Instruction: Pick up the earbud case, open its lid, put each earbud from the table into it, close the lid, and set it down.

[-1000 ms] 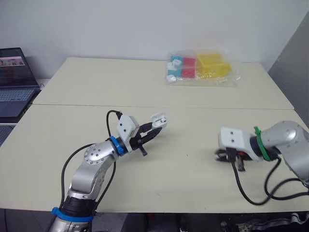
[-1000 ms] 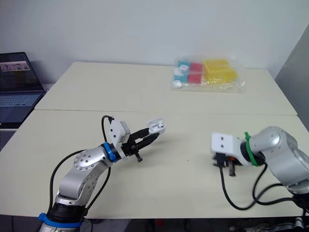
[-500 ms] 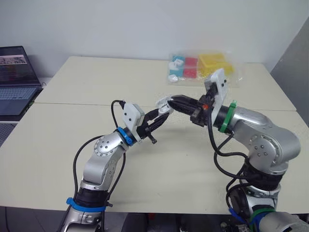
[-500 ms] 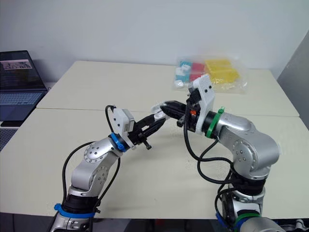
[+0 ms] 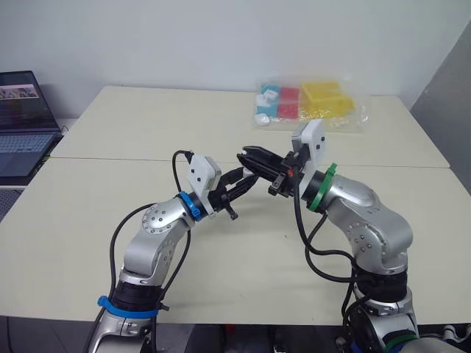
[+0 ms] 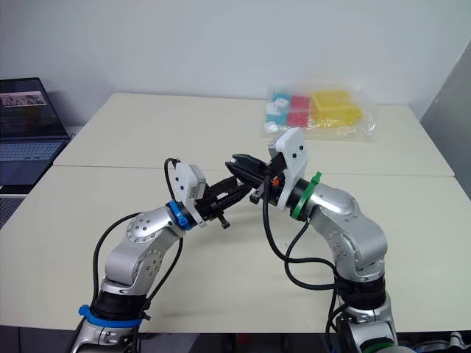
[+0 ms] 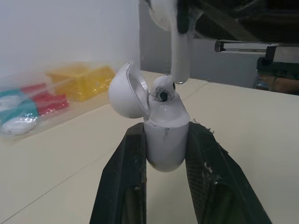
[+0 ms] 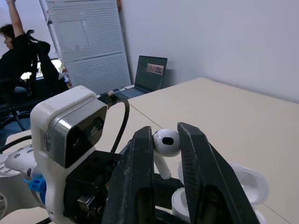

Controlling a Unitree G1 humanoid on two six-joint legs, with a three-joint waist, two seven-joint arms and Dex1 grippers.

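Left gripper (image 5: 237, 185) is clamped on the lower body of the open-lidded earbud case (image 7: 164, 140), held above the table (image 5: 147, 132) with a first earbud (image 7: 162, 88) seated. A second earbud (image 8: 165, 143) is pinched by the right gripper (image 6: 239, 163) just above. Both are judged light and slippery, and the case is best gripped on its flat sides.

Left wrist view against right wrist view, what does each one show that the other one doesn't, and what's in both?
Left wrist view: a first earbud already seated in the earbud case, plus a clear bag of coloured pieces on the table. Right wrist view: a laptop, a pegboard and a person in the background. Both: the open case clamped in the left fingers, and the second earbud pinched in the right fingers above it.
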